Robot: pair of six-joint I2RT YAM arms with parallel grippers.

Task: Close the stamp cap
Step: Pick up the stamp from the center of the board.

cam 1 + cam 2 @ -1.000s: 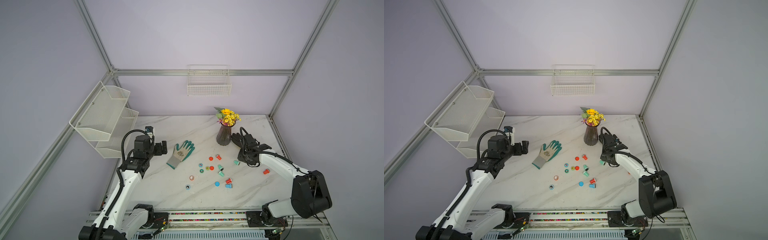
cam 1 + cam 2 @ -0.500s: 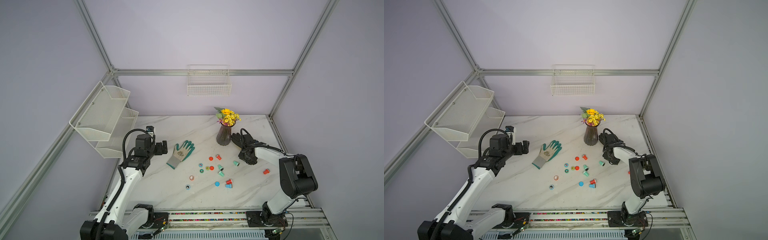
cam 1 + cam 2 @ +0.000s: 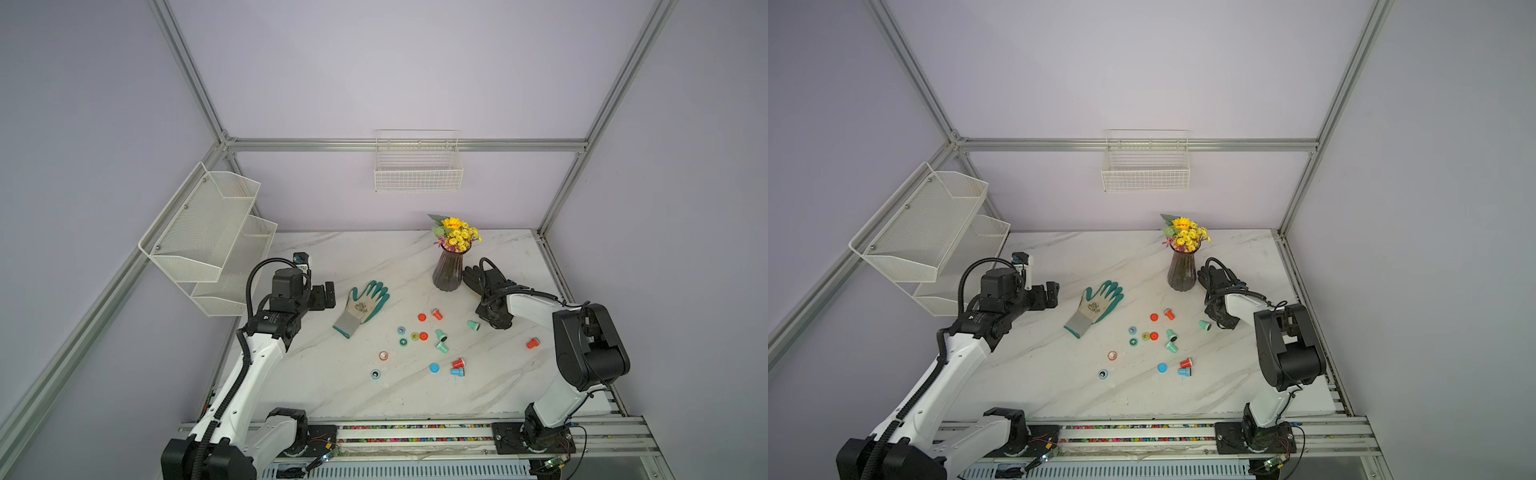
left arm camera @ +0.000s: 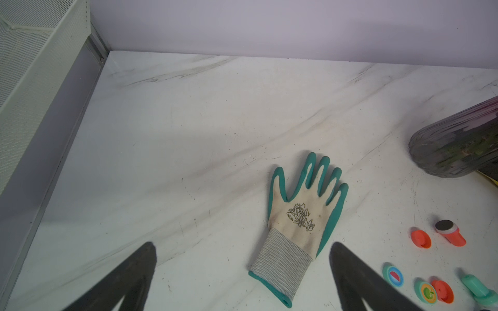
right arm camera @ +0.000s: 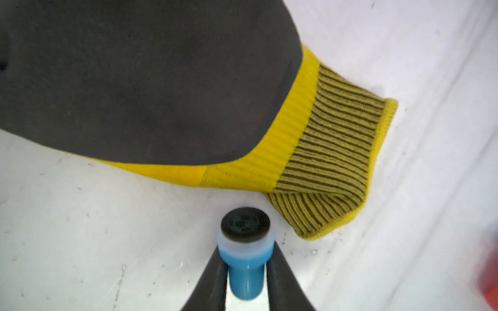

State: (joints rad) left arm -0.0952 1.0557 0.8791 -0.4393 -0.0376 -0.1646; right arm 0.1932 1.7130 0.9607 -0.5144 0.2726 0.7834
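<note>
While uncapped, blue stamp [image 5: 245, 272] in right hand [image 5: 245, 249]

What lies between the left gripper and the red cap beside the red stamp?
A teal-and-cream glove lies flat between the left gripper and the red cap; both top views show it.

Lilac walls [image 3: 415, 62]; aluminium frame rails [image 3: 407, 144]; white wire basket [image 3: 418, 174] on back wall; two-tier white mesh shelf [image 3: 208, 232] on side wall; white marble-veined surface [image 3: 374, 249]; even diffuse light.
</note>
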